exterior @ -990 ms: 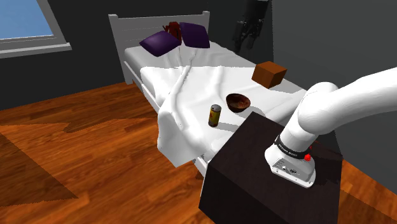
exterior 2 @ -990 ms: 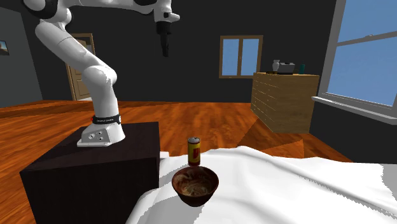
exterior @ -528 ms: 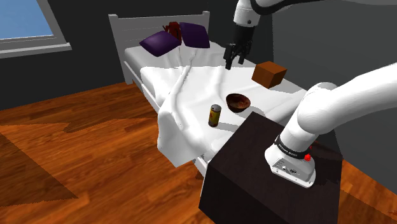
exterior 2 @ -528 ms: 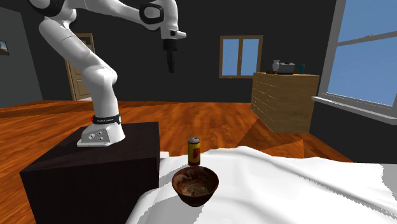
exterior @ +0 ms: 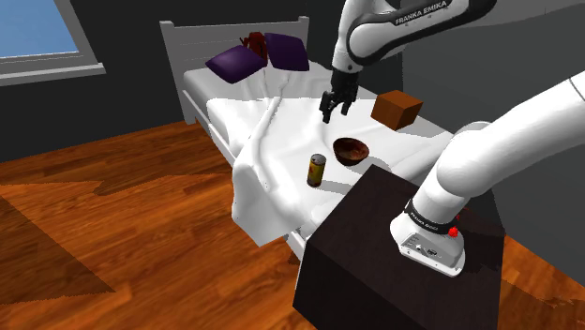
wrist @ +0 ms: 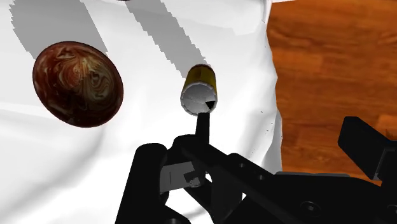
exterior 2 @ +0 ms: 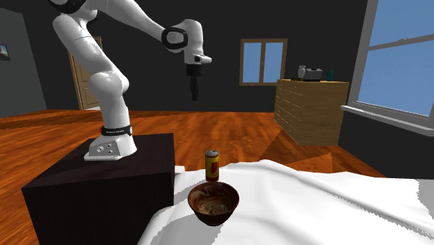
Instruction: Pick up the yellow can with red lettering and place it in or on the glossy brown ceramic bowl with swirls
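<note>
The yellow can (exterior: 316,170) with a red label stands upright on the white bed sheet near the bed's edge. The can (exterior 2: 211,164) is just behind the bowl in the second exterior view. A glossy brown swirled bowl (exterior: 351,150) sits on the sheet close beside it, empty. My black gripper (exterior: 328,114) hangs in the air well above both, pointing down, fingers apart and holding nothing. It also hangs high over the can as the gripper (exterior 2: 195,94). From the wrist, the can's top (wrist: 199,90) lies below, with the bowl (wrist: 77,84) off to one side.
A brown box (exterior: 395,109) rests on the bed beyond the bowl. Purple pillows (exterior: 236,63) lie at the headboard. The dark stand (exterior: 394,244) abuts the bed's side. Wooden floor (exterior: 112,234) runs past the sheet's edge. A wooden dresser (exterior 2: 311,108) stands far off.
The arm has swung down from above. The gripper has dropped lower and moved toward the can and bowl. Can and bowl have not moved.
</note>
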Controlling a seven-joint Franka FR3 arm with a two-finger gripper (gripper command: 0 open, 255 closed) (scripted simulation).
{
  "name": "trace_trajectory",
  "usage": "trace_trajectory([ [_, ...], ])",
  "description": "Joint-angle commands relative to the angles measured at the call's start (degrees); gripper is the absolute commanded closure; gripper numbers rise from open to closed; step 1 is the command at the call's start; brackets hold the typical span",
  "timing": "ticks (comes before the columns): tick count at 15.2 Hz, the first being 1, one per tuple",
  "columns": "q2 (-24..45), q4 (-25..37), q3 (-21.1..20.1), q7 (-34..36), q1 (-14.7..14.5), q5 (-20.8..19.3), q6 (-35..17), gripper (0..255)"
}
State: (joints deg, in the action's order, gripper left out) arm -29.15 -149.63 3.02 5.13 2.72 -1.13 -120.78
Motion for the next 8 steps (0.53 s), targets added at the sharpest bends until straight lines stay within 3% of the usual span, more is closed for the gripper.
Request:
trace_trajectory([
  [1, 3.3, -1.4, 0.4, 0.0, 0.3, -0.2, -4.8, 0],
  [8, 18.1, -2.0, 2.5, -1.2, 1.5, -0.1, -20.0, 0],
])
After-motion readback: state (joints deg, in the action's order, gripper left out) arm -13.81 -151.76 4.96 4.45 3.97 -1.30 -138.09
